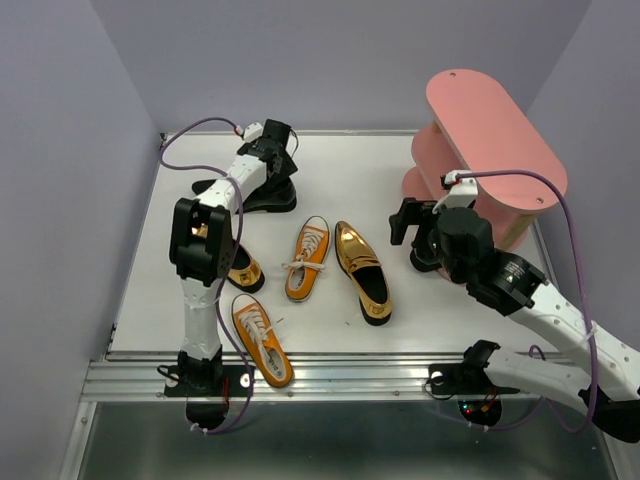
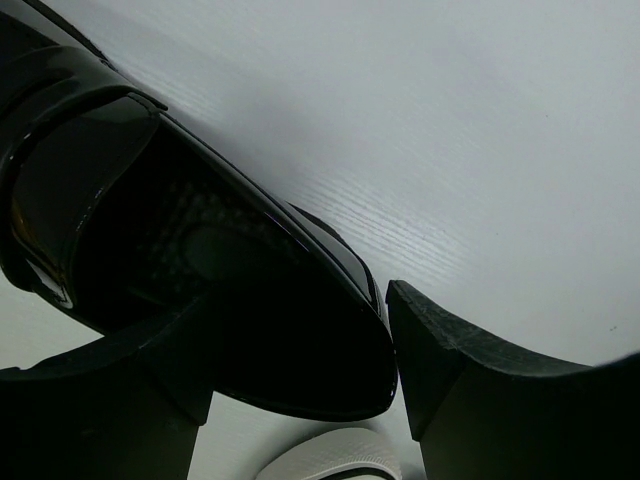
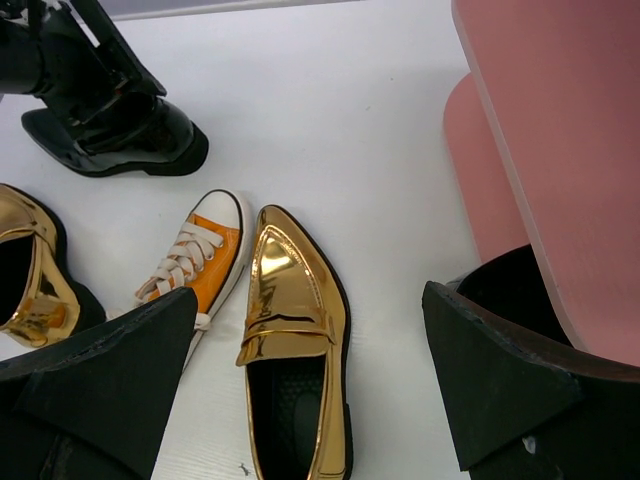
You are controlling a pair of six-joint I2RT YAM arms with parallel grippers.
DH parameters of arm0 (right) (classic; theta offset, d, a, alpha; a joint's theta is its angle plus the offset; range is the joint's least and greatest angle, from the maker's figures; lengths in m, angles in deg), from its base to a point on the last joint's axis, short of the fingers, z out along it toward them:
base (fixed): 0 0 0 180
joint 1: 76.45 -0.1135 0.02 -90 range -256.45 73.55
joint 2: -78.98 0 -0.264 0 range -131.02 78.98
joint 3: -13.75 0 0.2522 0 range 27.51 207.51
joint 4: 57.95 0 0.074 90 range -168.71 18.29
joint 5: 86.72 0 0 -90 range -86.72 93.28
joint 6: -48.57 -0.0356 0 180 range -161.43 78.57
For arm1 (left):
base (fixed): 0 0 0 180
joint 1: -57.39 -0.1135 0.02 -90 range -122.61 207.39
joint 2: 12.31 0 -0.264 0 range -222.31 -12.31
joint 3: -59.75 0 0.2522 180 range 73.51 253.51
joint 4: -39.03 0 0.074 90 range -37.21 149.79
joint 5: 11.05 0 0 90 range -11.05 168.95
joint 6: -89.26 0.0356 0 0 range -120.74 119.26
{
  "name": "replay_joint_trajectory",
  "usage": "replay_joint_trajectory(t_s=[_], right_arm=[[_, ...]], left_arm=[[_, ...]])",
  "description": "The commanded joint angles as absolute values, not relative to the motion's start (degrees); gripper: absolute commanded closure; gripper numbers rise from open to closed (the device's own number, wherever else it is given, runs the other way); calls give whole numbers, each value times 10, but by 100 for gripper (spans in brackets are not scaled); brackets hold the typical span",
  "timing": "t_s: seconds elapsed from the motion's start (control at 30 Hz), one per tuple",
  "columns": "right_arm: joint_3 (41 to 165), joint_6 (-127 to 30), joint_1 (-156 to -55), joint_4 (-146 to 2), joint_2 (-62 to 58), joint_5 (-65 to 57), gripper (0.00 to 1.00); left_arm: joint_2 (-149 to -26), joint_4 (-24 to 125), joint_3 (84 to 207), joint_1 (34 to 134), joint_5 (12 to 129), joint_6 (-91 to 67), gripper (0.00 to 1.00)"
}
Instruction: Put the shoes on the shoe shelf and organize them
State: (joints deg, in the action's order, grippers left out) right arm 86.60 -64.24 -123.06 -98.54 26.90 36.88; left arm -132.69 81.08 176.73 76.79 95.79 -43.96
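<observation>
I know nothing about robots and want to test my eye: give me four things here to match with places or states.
1 left gripper
2 right gripper
3 shiny gold loafer
4 pink shoe shelf of stacked oval boards

A far right of the table
B open around a glossy black dress shoe
C mid-table beside an orange canvas sneaker
D open and empty

Pairs: 1-B, 2-D, 3-C, 4-A

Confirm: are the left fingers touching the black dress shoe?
Touching. Left wrist view: left gripper straddles the black dress shoe at the heel, one of its fingers flush against the glossy outer wall.
</observation>
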Motion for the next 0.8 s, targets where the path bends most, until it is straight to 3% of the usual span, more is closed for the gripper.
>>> replay_joint_trajectory(t_s=[0.0, 0.2, 0.27, 0.3, 0.33, 0.37, 0.57, 0.77], right_arm=[[859, -650, -1236, -963, 288, 371, 0], [860, -647, -1236, -965, 284, 373, 0], [860, -646, -1236, -965, 284, 373, 0], [860, -646, -1236, -966, 285, 373, 0], [860, -646, -1236, -965, 285, 373, 0], [860, -646, -1236, -968, 287, 374, 0], [857, -650, -1236, -973, 293, 381, 0], [856, -654, -1236, -971, 284, 380, 0]], left_arm=[[-1322, 814, 1786, 769, 978, -464, 25], [-1355, 819, 1811, 768, 978, -465, 25], [-1362, 820, 1810, 768, 975, -467, 34], [-1364, 816, 1807, 768, 971, -464, 46], [-1363, 812, 1806, 768, 966, -460, 89], [-1363, 812, 1806, 769, 964, -451, 100], [-1325, 805, 1808, 788, 988, -378, 100], [-1270, 769, 1794, 849, 971, -168, 100]])
